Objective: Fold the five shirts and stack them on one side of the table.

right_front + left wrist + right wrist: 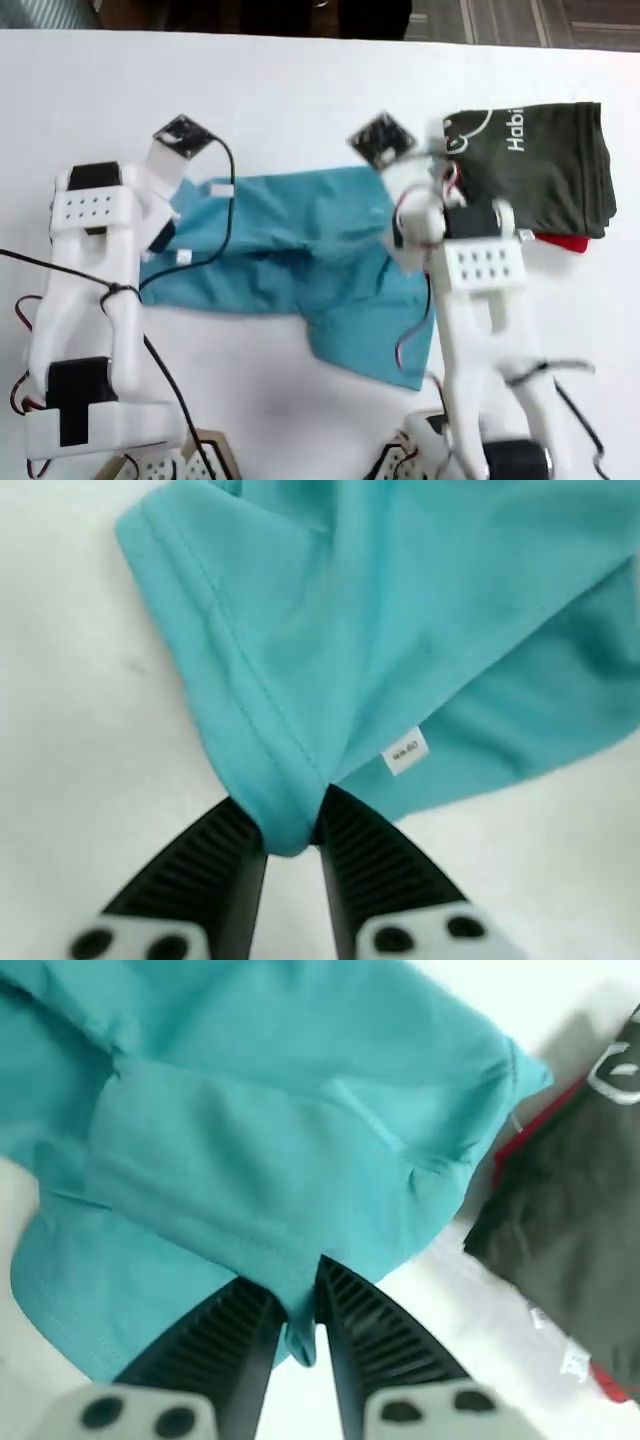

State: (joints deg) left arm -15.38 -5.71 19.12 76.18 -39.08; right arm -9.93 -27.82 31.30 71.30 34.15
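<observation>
- While your left gripper point(291, 832) pinches a hemmed edge of the crumpled teal cotton shirt point(300, 260), your right gripper point(298, 1312) clamps another fold of it.
- The shirt sprawls mid-way across the white table point(300, 90), between both arms.
- Beside your right arm, a folded dark grey shirt point(540, 165) lies atop a red shirt point(565, 243).

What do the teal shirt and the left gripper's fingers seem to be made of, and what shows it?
The teal shirt: soft matte knit fabric, perhaps cotton or a blend; it drapes, creases and has a stitched hem. The fingers of the left gripper: hard black plastic, slightly glossy, with ribbed faces.
</observation>
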